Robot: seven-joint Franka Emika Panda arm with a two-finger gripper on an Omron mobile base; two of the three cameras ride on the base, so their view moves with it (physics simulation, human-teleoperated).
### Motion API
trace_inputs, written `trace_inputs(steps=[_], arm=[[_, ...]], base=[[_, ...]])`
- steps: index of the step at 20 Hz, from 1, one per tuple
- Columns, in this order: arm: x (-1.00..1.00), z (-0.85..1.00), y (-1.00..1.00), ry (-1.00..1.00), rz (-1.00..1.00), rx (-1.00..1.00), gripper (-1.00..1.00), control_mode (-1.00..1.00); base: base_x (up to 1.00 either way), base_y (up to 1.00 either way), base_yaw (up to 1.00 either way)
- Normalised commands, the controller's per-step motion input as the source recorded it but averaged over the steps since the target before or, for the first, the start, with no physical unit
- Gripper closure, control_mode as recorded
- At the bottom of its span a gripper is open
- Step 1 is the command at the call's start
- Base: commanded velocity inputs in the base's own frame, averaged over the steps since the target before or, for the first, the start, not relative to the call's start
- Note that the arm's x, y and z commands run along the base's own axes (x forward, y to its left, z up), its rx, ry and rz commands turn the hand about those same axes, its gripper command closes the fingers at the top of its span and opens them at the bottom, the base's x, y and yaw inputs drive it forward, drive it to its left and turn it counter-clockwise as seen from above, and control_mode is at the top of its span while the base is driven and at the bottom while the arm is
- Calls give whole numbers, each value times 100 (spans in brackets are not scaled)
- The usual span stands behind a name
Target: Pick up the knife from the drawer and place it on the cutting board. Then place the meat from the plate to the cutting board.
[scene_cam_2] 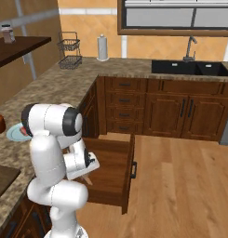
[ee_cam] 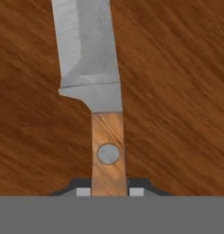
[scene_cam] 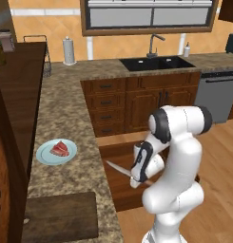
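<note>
My gripper (scene_cam: 136, 179) is shut on the brown wooden handle of the knife (ee_cam: 107, 151), low over the open drawer (scene_cam_2: 113, 165). The silver blade (scene_cam: 116, 168) points left toward the counter. In the hand view the fingertips (ee_cam: 84, 191) press both sides of the handle, with the reddish drawer bottom (ee_cam: 177, 91) behind it. The dark cutting board (scene_cam: 61, 216) lies on the counter at the near left. Beyond it stands the pale blue plate (scene_cam: 43, 157) with the red meat (scene_cam: 60, 148) on it. In the right base view the arm hides most of the plate (scene_cam_2: 12, 133).
The granite counter (scene_cam: 65, 109) runs along the left, its edge beside the drawer. Narrow stacked drawers (scene_cam: 106, 107), a black sink (scene_cam: 156, 62) and a dishwasher (scene_cam: 218, 95) stand at the back. A paper towel roll (scene_cam: 69, 51) and a wire basket (scene_cam_2: 70, 55) sit far back.
</note>
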Motion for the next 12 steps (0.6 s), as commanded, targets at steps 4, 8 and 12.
trace_inputs(steps=[4,8,12], arm=[[0,100,-4,-1,-2,0,100,-100],[0,100,-9,-11,-2,0,100,-100],[0,100,-4,-25,-5,0,100,-100]], base=[[0,0,0],[0,0,0],[0,0,0]])
